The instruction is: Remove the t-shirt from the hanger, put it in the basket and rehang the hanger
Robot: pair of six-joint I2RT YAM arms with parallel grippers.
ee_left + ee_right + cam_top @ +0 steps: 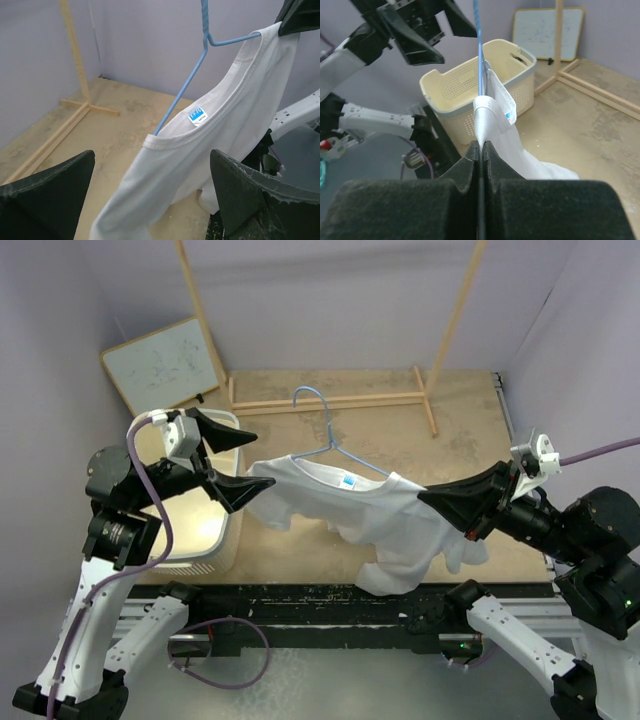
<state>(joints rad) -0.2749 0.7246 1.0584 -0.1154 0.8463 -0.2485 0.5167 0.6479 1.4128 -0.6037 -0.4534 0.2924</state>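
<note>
So the white t-shirt point(385, 525) is up in the air just beside the cream laundry basket point(222, 535), stretched out sideways and sagging toward the tabletop point(460, 430) on the end away from the basket. It's still on the light-blue hanger point(330, 440): one wire arm runs down into the neck opening right by the little blue label point(197, 115), and the hook pokes up free, on the side of the shirt away from the arm bases.

The right gripper point(425, 497) has its jaws clamped shut on a fold of cloth at the shirt's shoulder, the end away from the basket. The right wrist view shows the fold pinched between the pads, with the blue wire rising straight up out of it. I can't tell if the wire itself is caught in there too.

The left gripper point(262, 460) sits over the basket's rim with its jaws spread wide, holding nothing, and the shirt's near sleeve is just past the tips.

Beyond the basket there's a wooden rack point(330, 400) and a whiteboard point(165, 365) leaning on the wall.
</note>
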